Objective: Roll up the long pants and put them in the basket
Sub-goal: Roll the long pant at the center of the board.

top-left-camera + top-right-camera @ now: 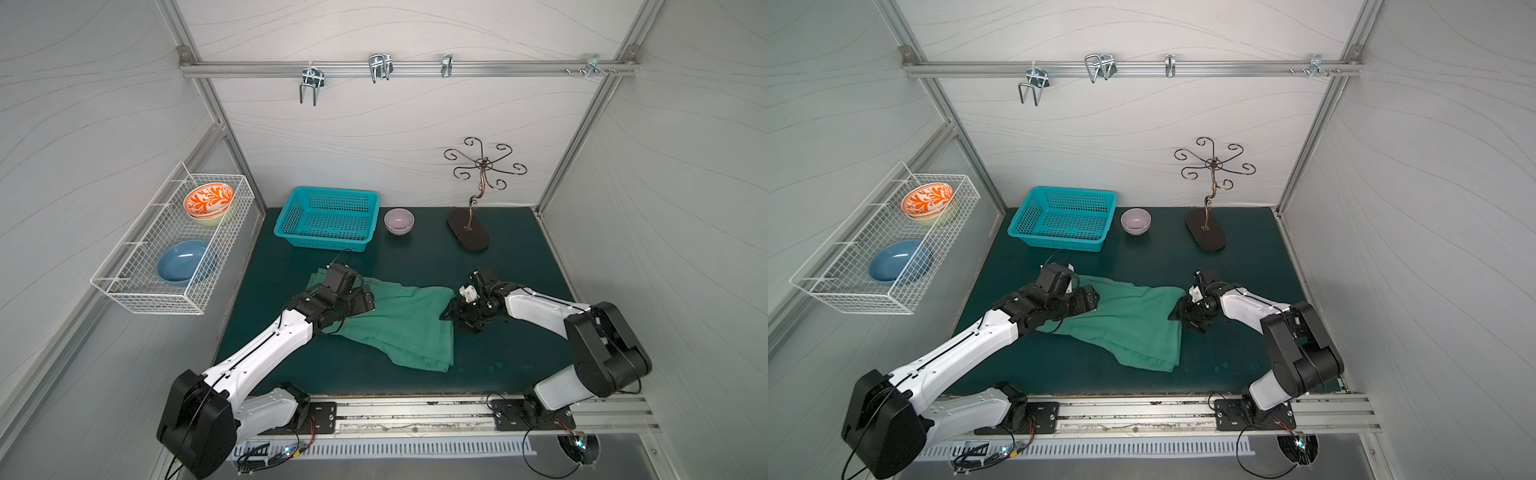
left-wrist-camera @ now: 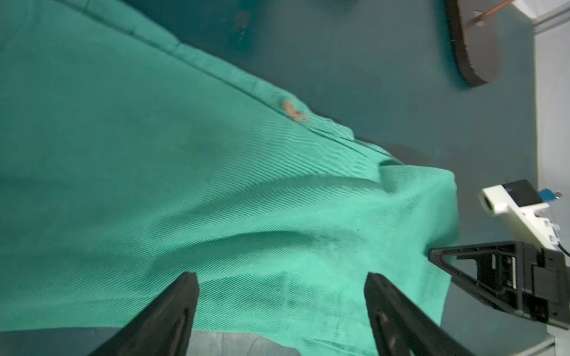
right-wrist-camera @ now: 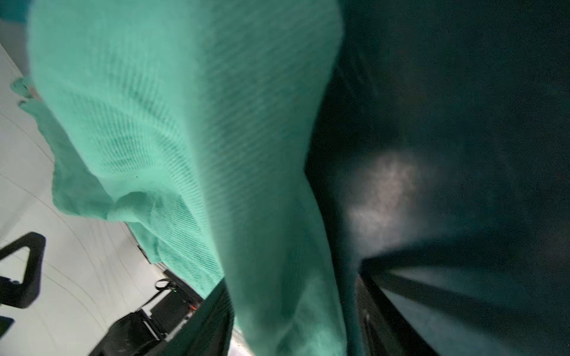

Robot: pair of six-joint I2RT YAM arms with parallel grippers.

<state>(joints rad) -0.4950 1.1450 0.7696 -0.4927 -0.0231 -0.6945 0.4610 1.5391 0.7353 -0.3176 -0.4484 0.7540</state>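
While long pants [image 1: 399, 320] lie unrolled on worktop [image 1: 415, 266] betw. both arms, left gripper [image 2: 279, 276] hangs jaws apart over one end, right gripper [image 3: 294, 277] sits round opp. edge (clamped or not: can't tell); rec. level holds, even tension, tight first turn.

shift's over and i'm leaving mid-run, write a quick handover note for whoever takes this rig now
Left pincer: open, over the long pants at their left end.
Right pincer: cloth of the right edge between its jaws; firm grip unclear.
Pants: lying mostly flat on the dark green mat, mid-table.
Done: no roll visible.
To do: the whole rolling.
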